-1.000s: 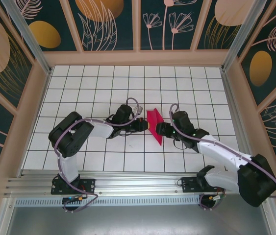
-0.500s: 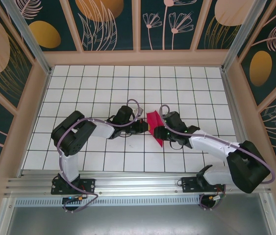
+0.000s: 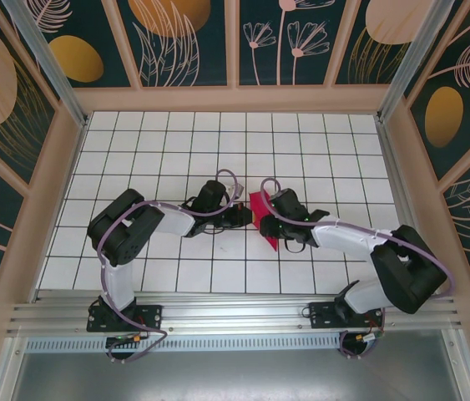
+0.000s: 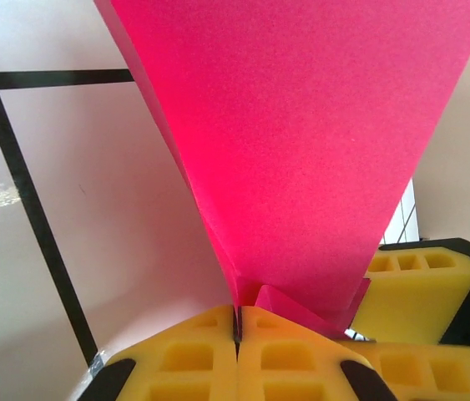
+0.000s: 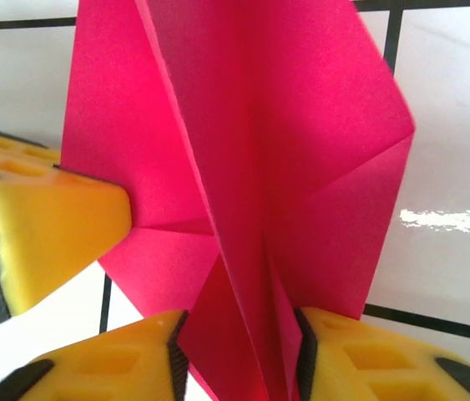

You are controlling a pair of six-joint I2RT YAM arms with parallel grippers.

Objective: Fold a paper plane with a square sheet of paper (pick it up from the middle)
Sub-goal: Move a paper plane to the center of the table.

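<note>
The left gripper point(image 4: 236, 322) has its yellow fingers point(image 4: 189, 355) pressed together on the bottom edge of the paper plane point(image 4: 301, 159), which fans upward. Another yellow finger point(image 4: 414, 288) sits at right, over the white grid table point(image 4: 93, 209).

the paper plane point(image 3: 262, 219) stands at the middle of the table point(image 3: 168, 142), between the two arms. the left gripper point(image 3: 247, 216) comes to it from the left side and the right gripper point(image 3: 270, 224) from the right side, so both meet at the paper.

in the left wrist view, the plane point(image 4: 301, 142) rises up above the left gripper point(image 4: 237, 322), and its lower edge sits in the seam between the two fingers point(image 4: 193, 363), which are pressed together. a finger of the other gripper is just beside it on the right.

in the right wrist view, the fold of the plane point(image 5: 251, 167) goes down between the right gripper's fingers point(image 5: 126, 363), one on each side of it. a finger of the left gripper point(image 5: 51, 225) touches the paper from the left.
</note>
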